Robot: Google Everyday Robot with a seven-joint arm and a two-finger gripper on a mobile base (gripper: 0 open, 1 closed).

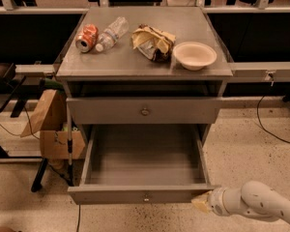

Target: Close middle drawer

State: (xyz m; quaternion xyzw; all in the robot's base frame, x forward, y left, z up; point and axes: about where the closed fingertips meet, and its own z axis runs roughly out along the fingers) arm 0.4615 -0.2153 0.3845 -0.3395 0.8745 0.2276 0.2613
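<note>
The middle drawer (111,195) is pulled far out of the gray cabinet. Its long plain tray (144,153) is empty, and its low front panel carries a small round knob (146,197). My gripper (201,203) is at the lower right, its yellowish tip right at the right end of the drawer's front panel. The white arm (258,203) runs off to the lower right behind it.
Above is a taller drawer front (183,111) with a brassy knob, pushed in. On the cabinet top lie a soda can (86,36), a plastic bottle (111,33), a crumpled bag (152,42) and a bowl (195,55). A cardboard box (50,124) stands at the left.
</note>
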